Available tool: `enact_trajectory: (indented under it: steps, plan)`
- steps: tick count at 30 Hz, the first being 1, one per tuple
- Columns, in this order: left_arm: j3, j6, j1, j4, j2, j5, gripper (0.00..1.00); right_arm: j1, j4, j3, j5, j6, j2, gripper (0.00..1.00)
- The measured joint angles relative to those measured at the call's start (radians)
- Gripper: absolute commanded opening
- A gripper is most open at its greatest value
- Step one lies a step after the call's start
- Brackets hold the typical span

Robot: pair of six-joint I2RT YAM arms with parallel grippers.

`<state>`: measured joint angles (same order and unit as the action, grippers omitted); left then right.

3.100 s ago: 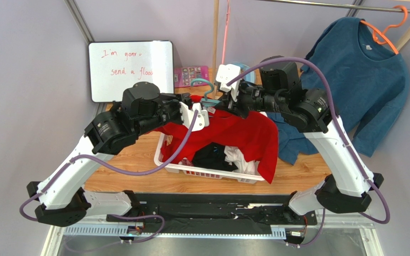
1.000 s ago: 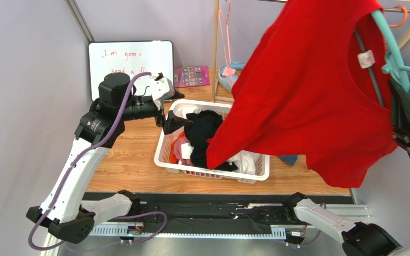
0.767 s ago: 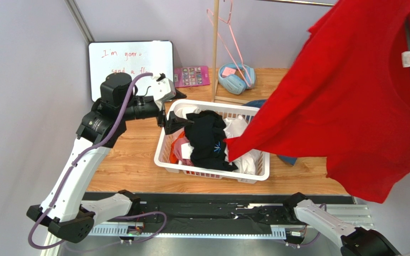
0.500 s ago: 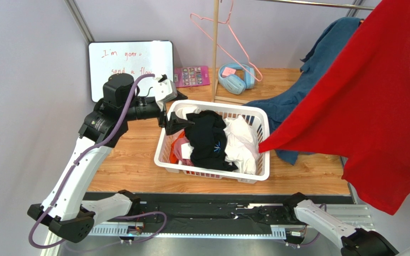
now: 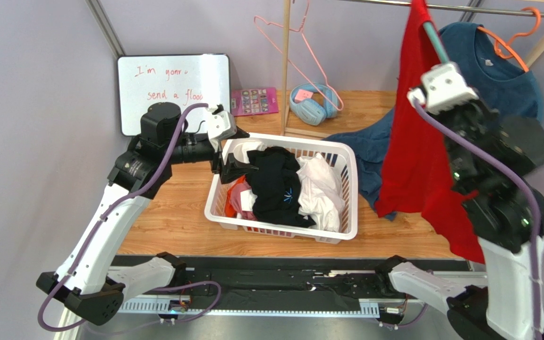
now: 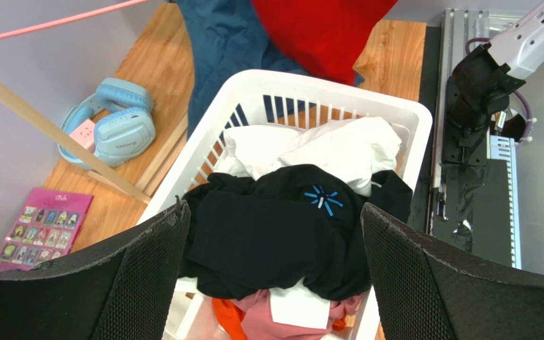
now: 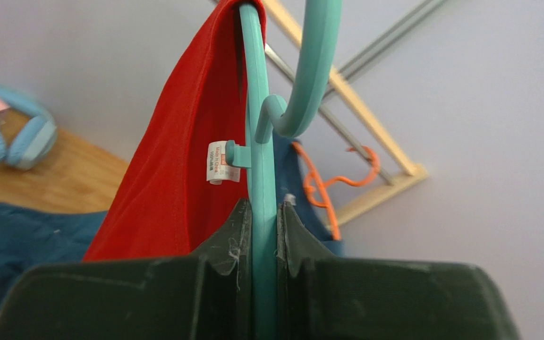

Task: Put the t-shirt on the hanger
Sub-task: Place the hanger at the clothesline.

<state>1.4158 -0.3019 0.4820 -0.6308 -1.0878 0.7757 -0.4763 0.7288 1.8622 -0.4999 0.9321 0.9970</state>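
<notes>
Right end effector pinches hanger; left end effector gapes empty; whiteboard reads "send a floo".

My top cam: high rear overview. Left wrist looks down on basket, shared with top. Right wrist: close, up hanger.

Whiteboard: "I'm gonn… send a floo"

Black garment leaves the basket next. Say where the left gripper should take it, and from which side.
Probably pinch the black garment at its bunched top by the blue starburst print, coming straight down: it lies heaped topmost in the basket, and the open left gripper hangs over it.
</notes>
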Motion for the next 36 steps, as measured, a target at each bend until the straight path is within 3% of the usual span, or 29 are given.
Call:
enact_trajectory:
  steps: [5,15,19,25,36]
  plan:
    - [-0.031,0.0,0.0,0.001,0.044,-0.003,0.93,0.062,0.085,0.014,0.079,-0.214,0.142,0.0]
    - [-0.047,0.003,0.0,0.0,0.071,-0.007,0.95,0.455,0.283,0.044,0.46,-0.611,0.331,0.0]
    - [-0.061,0.003,0.0,0.0,0.079,-0.011,0.96,0.632,0.201,0.013,0.636,-0.682,0.311,0.0]
    - [-0.069,0.004,0.0,0.003,0.079,-0.019,0.98,0.776,0.0,-0.013,0.871,-0.761,0.314,0.0]
    - [-0.098,0.005,0.0,0.018,0.078,-0.026,0.98,0.84,-0.215,0.05,0.973,-0.884,0.449,0.0]
